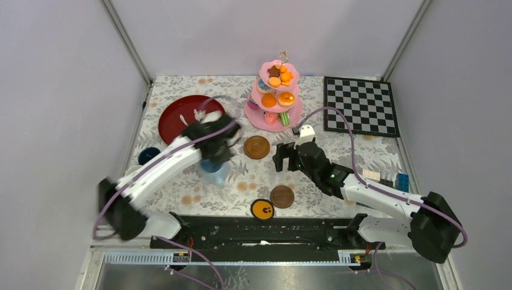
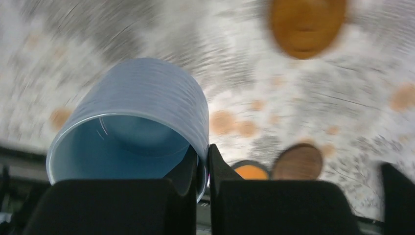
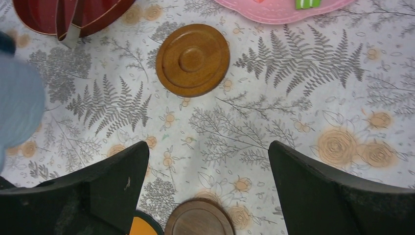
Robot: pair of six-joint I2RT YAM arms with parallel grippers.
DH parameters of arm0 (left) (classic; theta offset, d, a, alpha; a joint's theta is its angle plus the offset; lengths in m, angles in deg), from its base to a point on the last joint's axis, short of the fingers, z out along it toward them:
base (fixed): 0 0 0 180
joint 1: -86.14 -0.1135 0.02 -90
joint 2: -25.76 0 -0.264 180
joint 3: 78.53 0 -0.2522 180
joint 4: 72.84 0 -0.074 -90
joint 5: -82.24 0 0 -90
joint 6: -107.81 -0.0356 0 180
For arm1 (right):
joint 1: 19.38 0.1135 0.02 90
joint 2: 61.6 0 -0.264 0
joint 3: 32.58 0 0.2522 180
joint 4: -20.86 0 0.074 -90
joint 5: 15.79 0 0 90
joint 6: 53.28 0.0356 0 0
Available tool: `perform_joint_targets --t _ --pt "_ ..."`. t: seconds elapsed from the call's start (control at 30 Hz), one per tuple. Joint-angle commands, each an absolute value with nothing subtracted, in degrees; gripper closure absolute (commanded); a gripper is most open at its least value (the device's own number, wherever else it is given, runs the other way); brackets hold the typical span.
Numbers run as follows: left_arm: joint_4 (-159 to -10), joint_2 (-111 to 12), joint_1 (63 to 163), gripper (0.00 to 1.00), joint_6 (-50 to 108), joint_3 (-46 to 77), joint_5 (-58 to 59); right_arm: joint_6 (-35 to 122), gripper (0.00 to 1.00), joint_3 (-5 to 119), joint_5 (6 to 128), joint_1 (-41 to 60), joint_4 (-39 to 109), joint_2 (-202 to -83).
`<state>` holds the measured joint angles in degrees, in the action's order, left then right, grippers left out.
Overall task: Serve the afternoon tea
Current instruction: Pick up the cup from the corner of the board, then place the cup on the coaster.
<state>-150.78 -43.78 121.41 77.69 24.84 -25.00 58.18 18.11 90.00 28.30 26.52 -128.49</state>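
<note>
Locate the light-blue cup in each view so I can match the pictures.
Top external: light-blue cup left of centre, nearer the arm bases than the red plate.
Left wrist: fills the lower left, its rim pinched by the left end effector.
Right wrist: blurred blue shape at the left edge.
Shared landmark: the lighter brown saucer, in all three.

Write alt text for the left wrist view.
The fingers of the left gripper pinch the wall of a light-blue cup, one finger inside, one outside. Beyond it, blurred, a floral tablecloth holds two brown saucers and an orange disc.
</note>
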Motion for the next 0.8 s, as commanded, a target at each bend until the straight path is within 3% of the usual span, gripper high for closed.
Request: perform_joint_targets --t 0.0,0.2,0.37,0.77 --pt "-148.4 -64.0 134.6 1.00 64.4 2.3 -36.1 58.1 0.00 16.6 94.7 28.3 28.7 -123.4" --pt "-141.1 -74.8 136.0 1.00 49.1 -5.3 -36.7 58.7 0.00 13.4 103.7 28.3 33.8 -112.5" --pt "-131.3 -78.0 131.8 1.00 43.1 -5.9 -26.3 59.0 0.00 8.5 108.5 28.2 34.3 -102.5" --pt "-127.8 -87.6 126.7 1.00 40.0 -13.3 -12.9 61.9 0.00 7.0 109.7 28.1 38.1 -102.8"
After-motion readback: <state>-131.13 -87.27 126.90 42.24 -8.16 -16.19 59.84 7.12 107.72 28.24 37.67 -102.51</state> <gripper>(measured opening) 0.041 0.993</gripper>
